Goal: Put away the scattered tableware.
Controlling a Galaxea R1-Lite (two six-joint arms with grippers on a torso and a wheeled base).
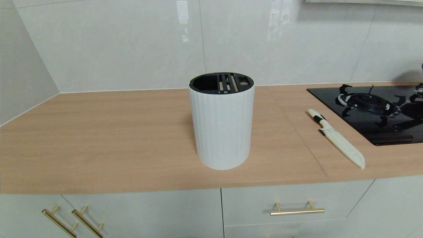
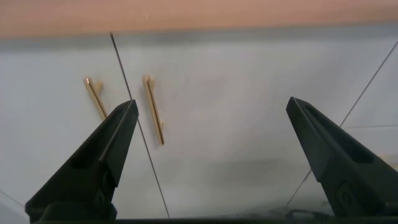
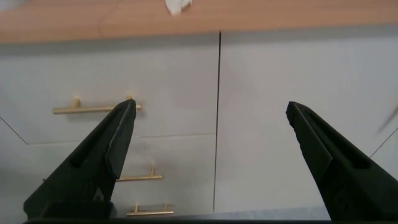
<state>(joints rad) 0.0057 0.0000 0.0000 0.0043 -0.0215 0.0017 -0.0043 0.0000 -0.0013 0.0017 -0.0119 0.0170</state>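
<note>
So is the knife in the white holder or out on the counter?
Out. The knife lies flat on the countertop, beside the stove and apart from the upright white holder.

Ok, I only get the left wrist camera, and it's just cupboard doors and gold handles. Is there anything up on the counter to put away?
Observer: Yes, one knife lies flat on the counter, over on the robot's right, beside a black hob.
Operator: And where could it go?
Observer: Probably in the white holder standing upright mid-counter, to the knife's left. Its black top has slots.
</note>
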